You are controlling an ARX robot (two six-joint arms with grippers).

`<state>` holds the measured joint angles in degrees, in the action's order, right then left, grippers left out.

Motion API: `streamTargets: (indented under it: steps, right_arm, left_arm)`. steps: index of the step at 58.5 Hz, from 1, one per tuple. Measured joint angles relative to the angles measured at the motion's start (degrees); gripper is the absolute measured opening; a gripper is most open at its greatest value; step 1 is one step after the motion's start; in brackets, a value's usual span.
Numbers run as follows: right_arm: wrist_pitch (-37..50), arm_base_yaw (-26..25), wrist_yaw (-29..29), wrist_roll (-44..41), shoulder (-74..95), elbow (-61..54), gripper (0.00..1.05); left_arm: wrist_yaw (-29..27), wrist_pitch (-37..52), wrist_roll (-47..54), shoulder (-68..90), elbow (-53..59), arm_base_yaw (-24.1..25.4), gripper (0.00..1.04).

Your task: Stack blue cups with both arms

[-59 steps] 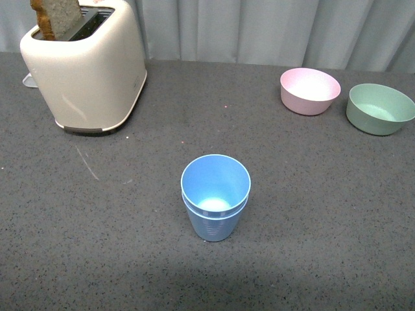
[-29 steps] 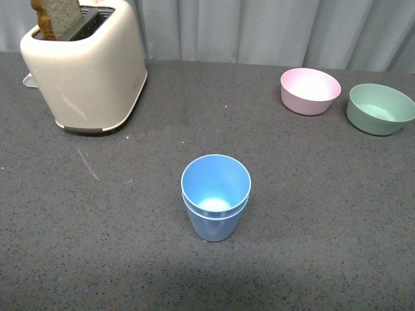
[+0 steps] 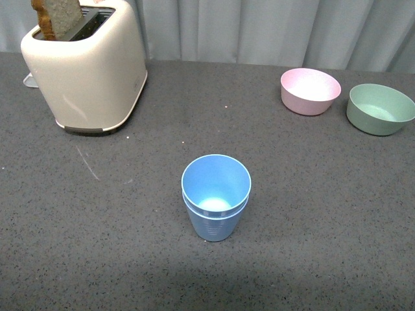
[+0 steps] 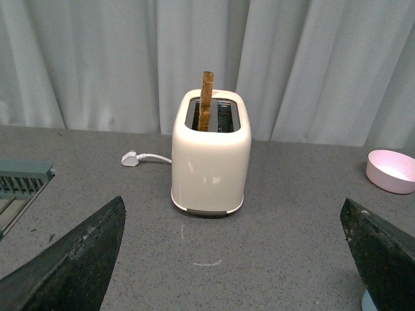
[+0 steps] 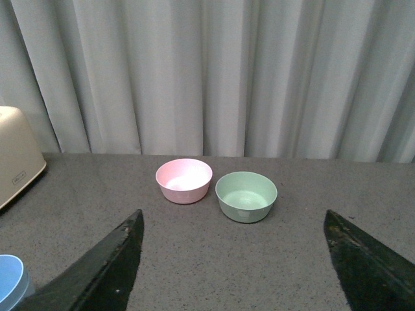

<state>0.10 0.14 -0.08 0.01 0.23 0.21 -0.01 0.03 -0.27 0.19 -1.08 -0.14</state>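
Observation:
Two light blue cups (image 3: 215, 196) stand upright near the middle of the grey table, one nested inside the other, with two rims showing. No arm appears in the front view. In the left wrist view my left gripper (image 4: 237, 259) is open, its black fingers (image 4: 71, 265) wide apart over bare table, and a sliver of the blue cups (image 4: 367, 303) shows at the picture's edge. My right gripper (image 5: 233, 272) is open too, with nothing between its fingers (image 5: 369, 265); the rim of the blue cups (image 5: 11, 288) shows at one corner of that view.
A cream toaster (image 3: 84, 65) with a slice of bread stands at the back left, its white plug (image 4: 130, 159) lying beside it. A pink bowl (image 3: 310, 91) and a green bowl (image 3: 379, 108) sit at the back right. Grey curtains hang behind the table. A grey rack (image 4: 19, 184) lies far left.

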Motion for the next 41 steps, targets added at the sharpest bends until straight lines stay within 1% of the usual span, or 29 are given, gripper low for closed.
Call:
streamTargets:
  steps: [2, 6, 41]
  right_arm:
    - [0.00, 0.00, 0.00, 0.09, 0.00, 0.00, 0.97]
    - [0.00, 0.00, 0.02, 0.02, 0.00, 0.00, 0.94]
    - [0.00, 0.00, 0.00, 0.02, 0.00, 0.00, 0.95]
  left_arm:
    - [0.00, 0.00, 0.00, 0.00, 0.00, 0.00, 0.98]
    - [0.00, 0.00, 0.00, 0.00, 0.00, 0.00, 0.98]
    - [0.00, 0.00, 0.00, 0.00, 0.00, 0.00, 0.98]
